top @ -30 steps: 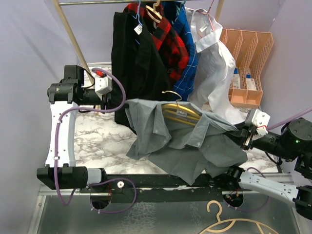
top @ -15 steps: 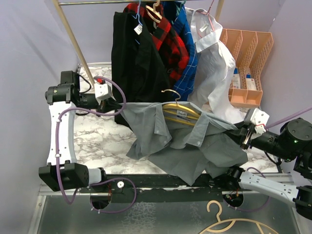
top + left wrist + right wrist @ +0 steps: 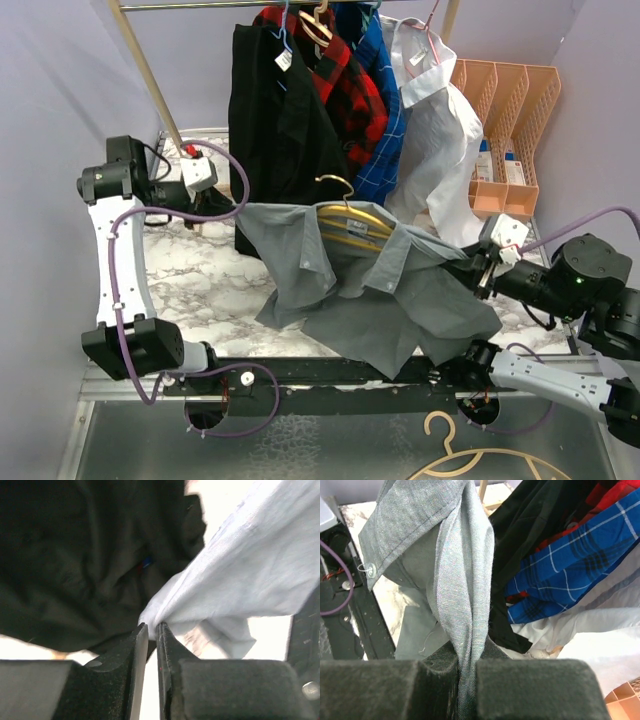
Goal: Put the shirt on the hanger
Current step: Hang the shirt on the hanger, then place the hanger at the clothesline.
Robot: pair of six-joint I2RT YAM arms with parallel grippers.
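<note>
Grey shirt point(image 3: 370, 290) now stretches over the hanger point(image 3: 350, 218): left gripper point(image 3: 228, 207) has just pinched its edge, right gripper point(image 3: 468, 270) clamps the opposite side, ready for draping.

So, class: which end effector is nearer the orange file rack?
Right. The right end effector grips the shirt close in front of the rack; the left end effector is far across, past the hanging clothes.

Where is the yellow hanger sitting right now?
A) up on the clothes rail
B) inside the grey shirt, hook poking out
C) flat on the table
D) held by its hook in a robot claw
B: the hanger shows its yellow bars inside the open shirt, with its hook rising free above the cloth.
</note>
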